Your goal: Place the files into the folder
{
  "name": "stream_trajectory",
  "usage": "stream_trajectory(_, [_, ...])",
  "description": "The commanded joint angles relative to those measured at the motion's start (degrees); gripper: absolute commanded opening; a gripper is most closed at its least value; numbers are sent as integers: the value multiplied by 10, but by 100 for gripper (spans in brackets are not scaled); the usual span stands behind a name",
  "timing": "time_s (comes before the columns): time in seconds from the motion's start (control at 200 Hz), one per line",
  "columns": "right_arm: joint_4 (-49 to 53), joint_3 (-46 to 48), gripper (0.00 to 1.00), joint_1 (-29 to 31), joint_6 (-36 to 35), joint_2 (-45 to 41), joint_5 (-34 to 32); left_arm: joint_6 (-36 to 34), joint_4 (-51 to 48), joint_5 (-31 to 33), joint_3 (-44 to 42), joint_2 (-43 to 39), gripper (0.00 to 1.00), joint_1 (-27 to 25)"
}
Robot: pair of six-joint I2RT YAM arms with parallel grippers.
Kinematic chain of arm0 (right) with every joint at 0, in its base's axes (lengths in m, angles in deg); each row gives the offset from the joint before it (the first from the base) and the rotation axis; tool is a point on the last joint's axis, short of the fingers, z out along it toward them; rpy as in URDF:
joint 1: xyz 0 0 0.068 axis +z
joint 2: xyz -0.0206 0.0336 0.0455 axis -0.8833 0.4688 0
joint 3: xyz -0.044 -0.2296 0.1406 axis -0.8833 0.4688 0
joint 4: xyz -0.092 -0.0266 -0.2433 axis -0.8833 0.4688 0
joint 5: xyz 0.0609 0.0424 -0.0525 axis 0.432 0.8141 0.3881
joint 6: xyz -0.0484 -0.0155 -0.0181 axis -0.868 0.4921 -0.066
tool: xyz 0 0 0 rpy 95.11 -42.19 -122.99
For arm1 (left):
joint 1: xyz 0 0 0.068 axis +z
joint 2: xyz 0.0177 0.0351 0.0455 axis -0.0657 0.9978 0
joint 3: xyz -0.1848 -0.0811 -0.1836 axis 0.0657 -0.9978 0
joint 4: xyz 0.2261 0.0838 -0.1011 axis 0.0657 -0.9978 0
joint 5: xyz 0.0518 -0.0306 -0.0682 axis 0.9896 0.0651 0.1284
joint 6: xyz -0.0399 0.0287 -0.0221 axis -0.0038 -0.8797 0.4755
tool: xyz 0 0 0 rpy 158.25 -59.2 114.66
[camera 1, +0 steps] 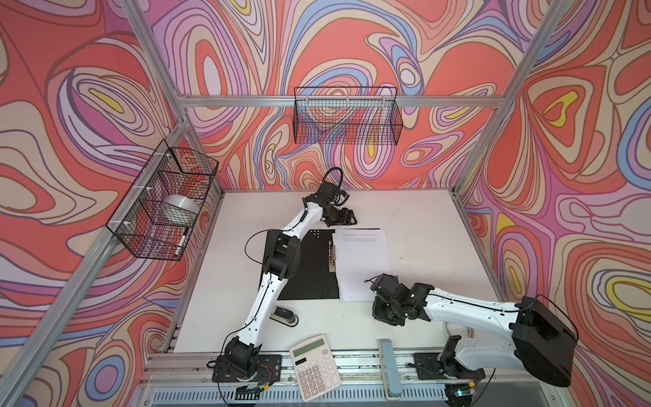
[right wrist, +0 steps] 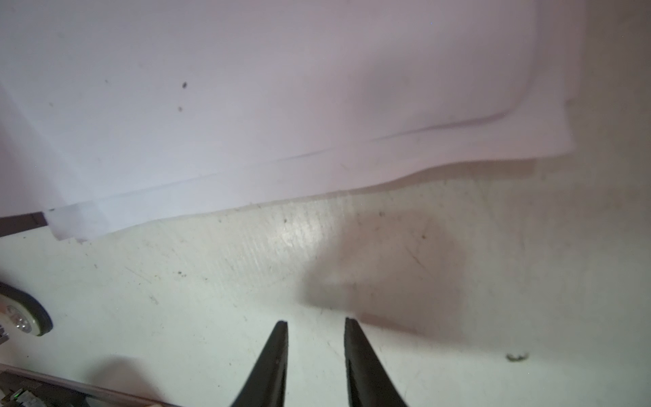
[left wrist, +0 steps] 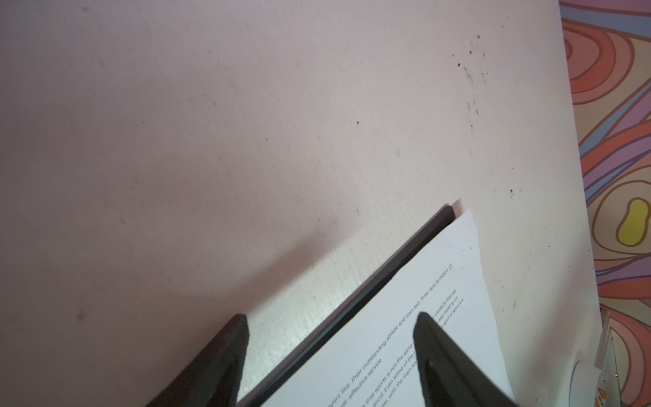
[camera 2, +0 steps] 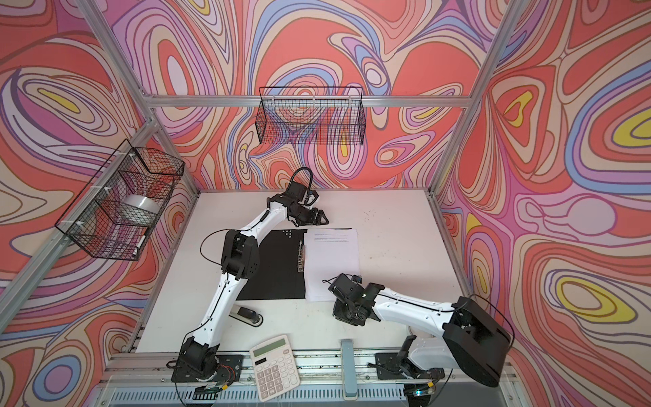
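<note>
White files (camera 1: 361,260) lie on the open folder (camera 1: 310,278), lengthwise toward the tabletop's (camera 1: 415,218) far edge. Open left end effector (left wrist: 331,317) straddles their far end; right end effector (right wrist: 317,322), barely parted, empty, faces the near end.

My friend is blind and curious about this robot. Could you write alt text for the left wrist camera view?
The left gripper is open, with nothing between its dark fingers, poised over a corner of the white printed files lying on the black folder. Around them is a pale, scuffed table, with a swirly patterned wall beyond.
</note>
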State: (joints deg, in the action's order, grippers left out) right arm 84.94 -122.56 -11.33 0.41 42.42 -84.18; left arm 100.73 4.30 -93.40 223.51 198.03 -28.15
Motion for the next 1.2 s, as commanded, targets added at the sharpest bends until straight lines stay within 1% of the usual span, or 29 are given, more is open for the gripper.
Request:
stream_trajectory(0.0, [16, -26, 29, 3, -8, 19, -38, -7, -21, -18, 15, 16, 72, -1])
stream_trajectory(0.17, [14, -68, 29, 3, -33, 83, -52, -18, -28, -14, 14, 13, 69, -1])
stream_trajectory(0.376, [13, -128, 29, 3, -63, 159, -65, -20, -33, -17, 13, 13, 68, -1])
stream_trajectory(0.691, [14, -186, 29, -4, -98, 219, -71, -33, -43, -18, -6, 9, 64, -1])
stream_trajectory(0.841, [23, -198, 29, -5, -107, 227, -69, -36, -42, -15, -20, 1, 61, -1])
stream_trajectory(0.921, [26, -195, 29, -5, -108, 221, -64, -37, -46, -11, -20, -1, 57, 0])
stream_trajectory(1.192, [40, -193, 33, -5, -129, 148, -53, -41, -50, 14, -20, -37, 59, 2])
